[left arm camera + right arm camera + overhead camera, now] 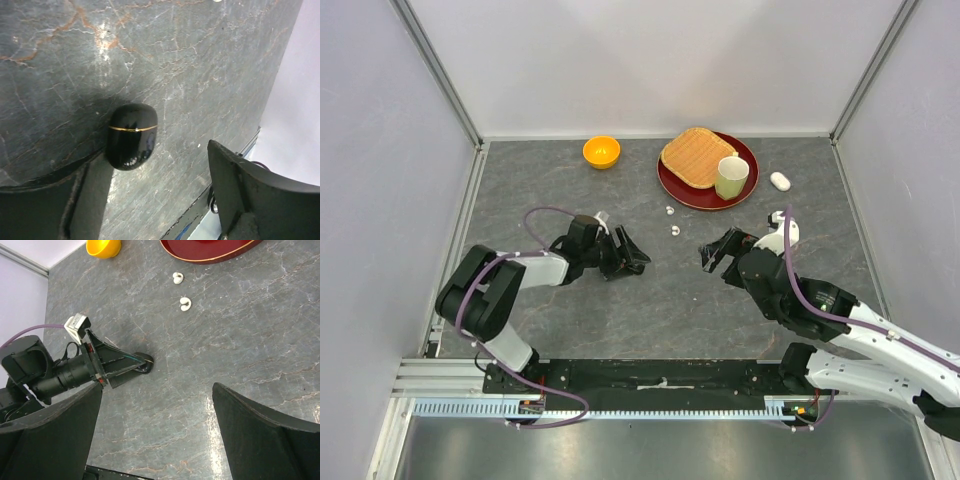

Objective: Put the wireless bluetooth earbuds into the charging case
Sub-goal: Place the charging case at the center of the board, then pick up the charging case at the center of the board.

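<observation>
Grey table (670, 300) lay under you; your left gripper (160, 165) gaped wide, case (132, 136) against one finger (95, 192); right gripper (155, 390) gaped too, white buds (185, 303) beyond.

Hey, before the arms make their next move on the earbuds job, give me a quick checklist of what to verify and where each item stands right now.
1. Is the left gripper open at the black case? Ok: jaws apart, case against one finger.
2. Is the black case's lid open? Not ok: its gold seam looks shut.
3. Is the right gripper open and empty? Ok.
4. Are the white earbuds free to pick? Ok: both lie on the bare table in front of the red plate, apart from each other.
5. Where are the black earbuds? Cannot tell: none in view.
</observation>
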You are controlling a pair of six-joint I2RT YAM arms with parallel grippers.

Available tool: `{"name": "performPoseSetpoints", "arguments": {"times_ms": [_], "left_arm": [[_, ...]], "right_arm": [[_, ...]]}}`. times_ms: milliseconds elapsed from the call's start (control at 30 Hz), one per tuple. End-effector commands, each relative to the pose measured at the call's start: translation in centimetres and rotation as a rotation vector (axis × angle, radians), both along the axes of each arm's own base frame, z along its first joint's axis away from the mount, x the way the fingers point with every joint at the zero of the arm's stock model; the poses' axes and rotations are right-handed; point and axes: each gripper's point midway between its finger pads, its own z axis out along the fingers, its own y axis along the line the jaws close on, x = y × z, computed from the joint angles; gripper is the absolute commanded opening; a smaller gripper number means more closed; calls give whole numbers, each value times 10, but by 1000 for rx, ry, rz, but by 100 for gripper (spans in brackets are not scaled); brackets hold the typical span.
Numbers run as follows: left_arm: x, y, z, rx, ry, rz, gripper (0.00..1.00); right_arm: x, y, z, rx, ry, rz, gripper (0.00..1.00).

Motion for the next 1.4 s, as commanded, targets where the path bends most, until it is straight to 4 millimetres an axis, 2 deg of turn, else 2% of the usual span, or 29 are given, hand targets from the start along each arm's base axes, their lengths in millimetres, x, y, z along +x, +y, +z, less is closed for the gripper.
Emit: {"name": "performPoseSetpoints", "arguments": {"times_ms": [0, 200, 233, 267, 300, 333, 367, 400, 467, 533, 567, 633, 667, 700, 733, 767, 800, 833, 867, 900, 967, 1033, 1067, 1167, 1200, 1267, 1300, 1333, 1367], "left_arm": [[-6, 25, -12, 147, -29, 16, 86], [-9, 35, -7, 204, -52, 6, 88], [-7, 35, -2, 206, -64, 8, 89], [-8, 37, -2, 219, -67, 4, 89], [-8, 38, 0, 224, -76, 4, 89], [-7, 38, 7, 222, -99, 3, 89], [-8, 40, 10, 237, -115, -10, 89], [-11, 45, 10, 267, -105, -12, 90], [-12, 50, 23, 290, -148, -16, 90], [-15, 57, 31, 311, -173, -10, 90], [-15, 59, 47, 305, -225, -9, 91], [-19, 66, 60, 322, -255, -4, 91], [-21, 69, 77, 318, -306, 0, 91], [-20, 73, 87, 328, -333, 13, 91], [-24, 77, 91, 341, -341, 10, 91], [-25, 80, 99, 353, -384, -3, 91], [-26, 84, 111, 353, -434, 6, 94], [-26, 87, 115, 362, -458, 8, 97], [-28, 93, 116, 385, -477, -1, 100], [-28, 95, 126, 386, -506, 0, 100], [-32, 99, 129, 412, -532, -58, 100], [-35, 98, 136, 416, -550, -93, 100], [-38, 100, 134, 433, -547, -115, 100], [-41, 100, 136, 437, -571, -140, 100], [-41, 100, 134, 437, -578, -147, 100], [-43, 102, 134, 443, -605, -154, 100], [-44, 102, 132, 443, -610, -159, 100], [-45, 103, 130, 449, -613, -163, 100], [-46, 104, 133, 447, -632, -157, 100]], "right_arm": [[1, -4, 6, -11, -17, -1, 98], [4, -6, 7, -28, -22, -1, 98], [5, -8, 9, -95, -46, 22, 98], [11, -16, 11, -176, -75, 5, 98], [15, -24, 23, -246, -106, 2, 98], [19, -37, 28, -402, -134, 15, 98], [25, -44, 31, -483, -129, -13, 98], [31, -63, 50, -544, -145, -93, 98], [39, -69, 58, -622, -146, -102, 98], [47, -73, 65, -622, -142, -136, 98], [52, -71, 59, -636, -123, -128, 98], [64, -77, 49, -627, -76, -141, 98], [71, -78, 37, -630, -35, -132, 98], [82, -97, 31, -605, 9, -182, 98], [86, -85, 18, -530, 53, -86, 98], [93, -89, 5, -503, 96, -71, 98], [103, -106, -1, -439, 129, -104, 98], [107, -109, -8, -397, 151, -87, 98], [107, -98, -22, -324, 188, -4, 98], [115, -112, -24, -276, 197, -38, 98], [119, -115, -39, -211, 238, -17, 98], [129, -130, -41, -151, 225, -63, 98], [130, -134, -48, -130, 233, -80, 98], [146, -156, -45, -44, 197, -175, 98], [153, -168, -40, -46, 164, -228, 98], [161, -176, -38, -65, 128, -268, 98], [169, -179, -30, -76, 80, -280, 98], [174, -191, -26, -112, 51, -325, 98], [177, -197, -30, -161, 38, -330, 98]]}}
